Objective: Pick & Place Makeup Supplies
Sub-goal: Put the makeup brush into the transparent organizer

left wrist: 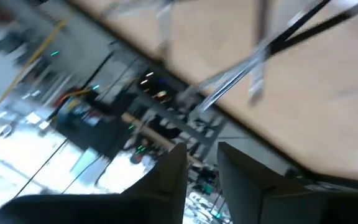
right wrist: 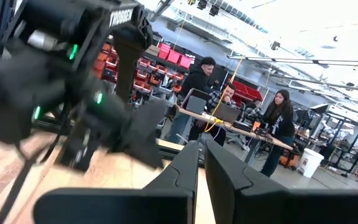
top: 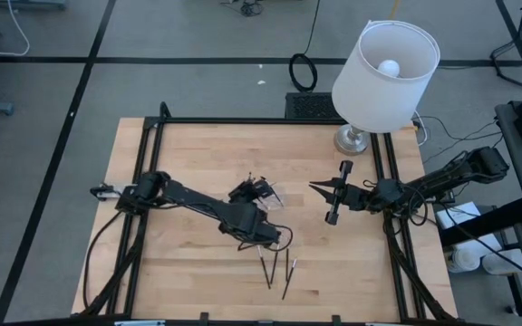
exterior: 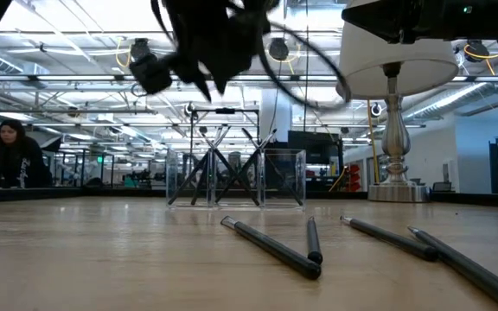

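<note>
high view: l gripper hangs well above the clear tray mid-table, behind the loose makeup sticks, its jaws opening; in its wrist view the two fingers stand apart w/ a clear gap and nothing between them. r gripper waits off to the side near the lamp base, jaws closed, empty, fingers pressed almost together, kept out of the l arm's working zone

low view: four dark sticks lie flat on the wood, apart from one another, two of them meeting at one end in a v; flat & thin, so prob. need a low pinch

container: small clear plastic tray sits mid-table, behind the loose sticks. several dark sticks already stand in it, leaning crossed against its walls, since it is too short to hold them upright; exact count can't be told. judging by this, abt half the job is done, four pieces left to move
</note>
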Controlling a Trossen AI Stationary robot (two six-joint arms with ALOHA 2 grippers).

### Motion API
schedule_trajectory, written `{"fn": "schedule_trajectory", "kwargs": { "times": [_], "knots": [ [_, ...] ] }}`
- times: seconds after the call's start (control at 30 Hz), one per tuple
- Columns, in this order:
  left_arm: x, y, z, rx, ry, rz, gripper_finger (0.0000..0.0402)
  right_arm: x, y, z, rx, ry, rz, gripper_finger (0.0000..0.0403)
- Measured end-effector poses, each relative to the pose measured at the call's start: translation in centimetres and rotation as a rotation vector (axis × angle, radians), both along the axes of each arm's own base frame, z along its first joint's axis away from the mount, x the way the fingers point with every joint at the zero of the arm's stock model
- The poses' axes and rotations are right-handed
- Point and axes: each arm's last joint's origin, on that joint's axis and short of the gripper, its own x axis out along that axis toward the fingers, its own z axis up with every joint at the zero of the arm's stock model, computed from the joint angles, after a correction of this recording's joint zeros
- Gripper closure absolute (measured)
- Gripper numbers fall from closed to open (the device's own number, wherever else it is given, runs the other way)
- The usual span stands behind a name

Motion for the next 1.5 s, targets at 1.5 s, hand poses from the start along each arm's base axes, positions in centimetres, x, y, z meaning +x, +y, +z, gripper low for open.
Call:
{"fn": "schedule_trajectory", "kwargs": {
  "times": [1.5],
  "knots": [
    [-23.8,3.9,-0.7,-1.547,-1.675,0.017,0.0312,0.0,0.0,0.0,0.04,-0.009,0.007,0.0383]
  ]
}}
